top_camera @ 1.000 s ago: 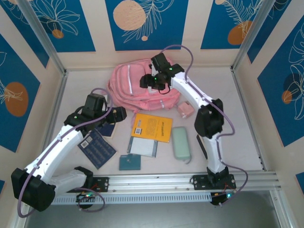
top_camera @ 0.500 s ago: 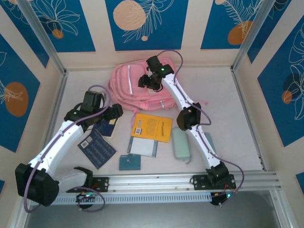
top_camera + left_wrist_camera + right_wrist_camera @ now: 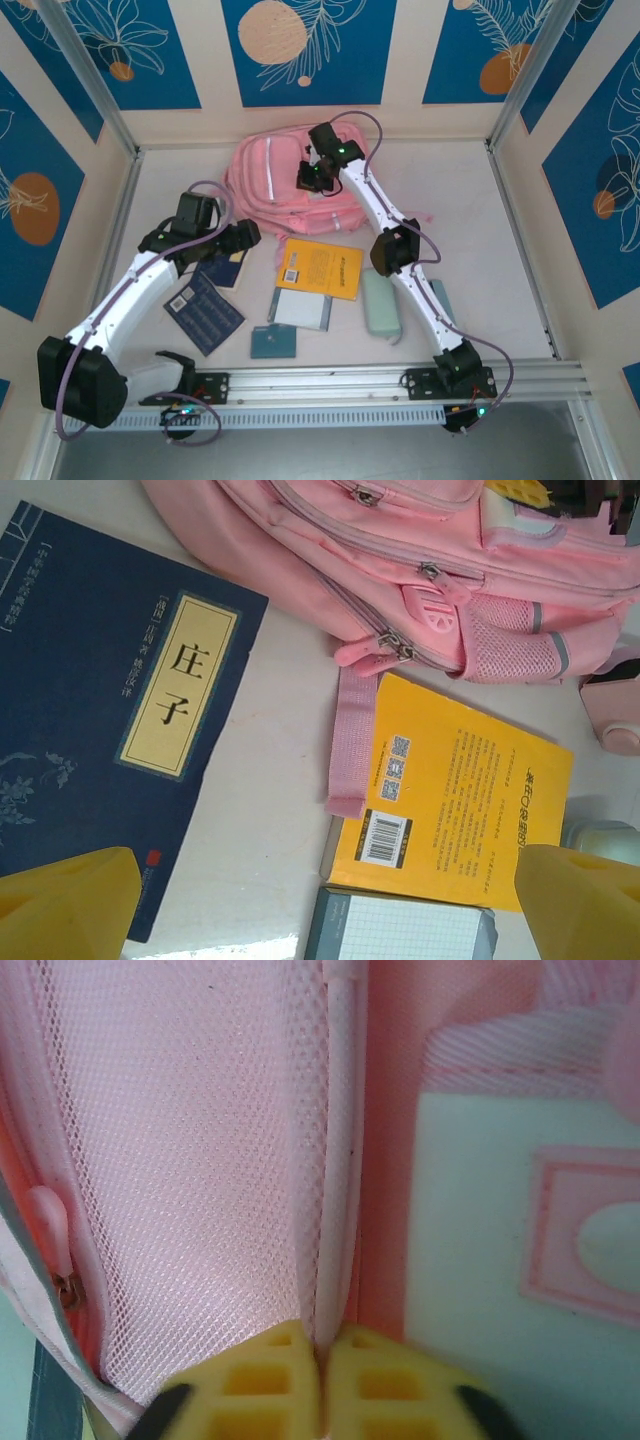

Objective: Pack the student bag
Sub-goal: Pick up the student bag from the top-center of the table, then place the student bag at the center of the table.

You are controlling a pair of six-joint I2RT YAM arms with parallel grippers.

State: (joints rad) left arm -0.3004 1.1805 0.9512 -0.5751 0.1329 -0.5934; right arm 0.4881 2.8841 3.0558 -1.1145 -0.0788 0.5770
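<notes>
The large soft pink fabric student bag (image 3: 262,180) was laid at the far middle of the pale table (image 3: 480,200), under the right gripper (image 3: 312,178). Its jaws were pressed together where a pale pink piping ridge (image 3: 340,1160) ran straight away from them. Whether fabric was caught there was hidden. The left gripper (image 3: 330,910) was held spread wide and empty, nearby.

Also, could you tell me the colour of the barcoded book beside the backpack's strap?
Bright yellow: the flat rectangular paperback book, best seen in the left wrist view.
</notes>
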